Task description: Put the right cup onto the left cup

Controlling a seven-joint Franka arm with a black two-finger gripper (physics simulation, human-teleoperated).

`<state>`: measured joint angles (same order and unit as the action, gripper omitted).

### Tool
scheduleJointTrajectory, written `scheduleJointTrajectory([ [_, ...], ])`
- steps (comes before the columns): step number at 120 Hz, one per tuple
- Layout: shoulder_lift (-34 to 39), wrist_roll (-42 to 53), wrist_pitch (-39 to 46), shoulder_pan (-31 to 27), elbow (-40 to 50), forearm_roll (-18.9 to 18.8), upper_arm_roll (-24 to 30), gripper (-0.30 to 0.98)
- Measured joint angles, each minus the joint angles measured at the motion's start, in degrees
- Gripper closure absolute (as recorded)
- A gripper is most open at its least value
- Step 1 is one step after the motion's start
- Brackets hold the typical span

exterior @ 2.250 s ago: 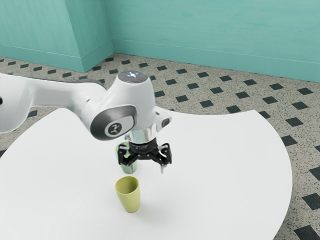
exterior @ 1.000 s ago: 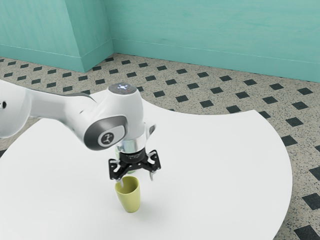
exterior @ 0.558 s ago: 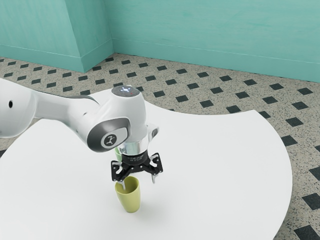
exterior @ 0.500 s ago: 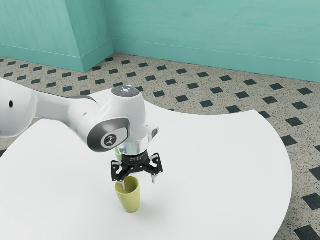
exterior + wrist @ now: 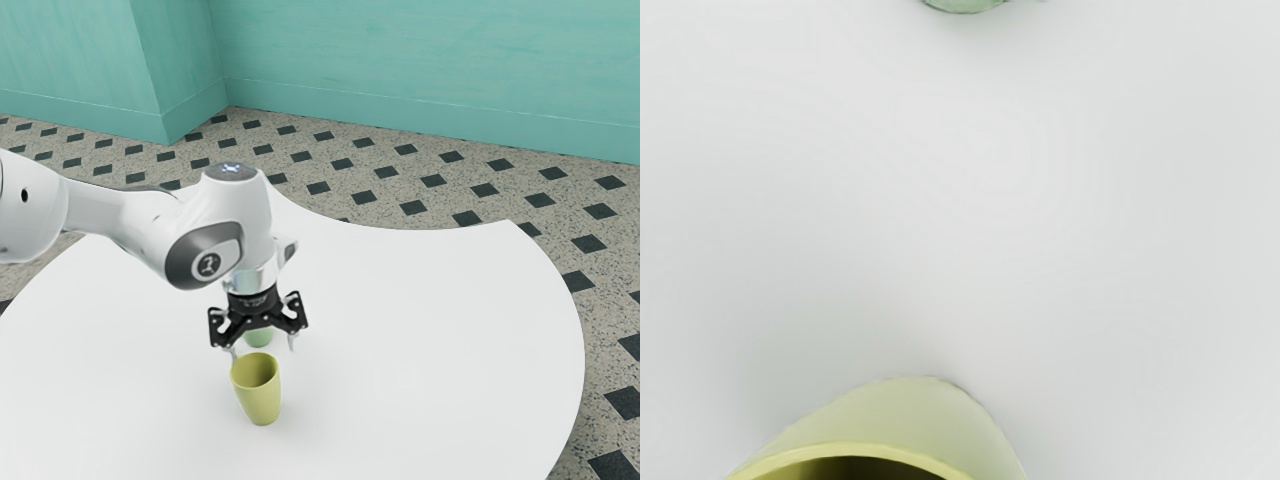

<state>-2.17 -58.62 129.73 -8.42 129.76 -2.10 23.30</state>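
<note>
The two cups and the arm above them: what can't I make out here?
- Green cup's rim: behind the gripper in the exterior view, cut off by the wrist view's edge.
- Yellow cup's inside bottom: hidden by its own wall in the exterior view, cut off by the wrist view's edge.
- Arm's base: cut off by the exterior view's left edge.

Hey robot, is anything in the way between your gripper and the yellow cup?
No, I see nothing standing between my open gripper and the yellow cup. The green cup stands apart from the yellow one, across a bit of white table.
</note>
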Motion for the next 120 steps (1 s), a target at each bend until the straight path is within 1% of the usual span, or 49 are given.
scheduleJointTrajectory([
  [15,0.0,0.6,0.1,-0.7,0.0,0.0,0.1,0.00],
  [60,-0.3,1.8,0.2,1.2,-0.4,0.0,0.2,0.00],
  [120,-4.2,2.4,1.1,0.9,-1.9,-0.2,0.7,0.01],
])
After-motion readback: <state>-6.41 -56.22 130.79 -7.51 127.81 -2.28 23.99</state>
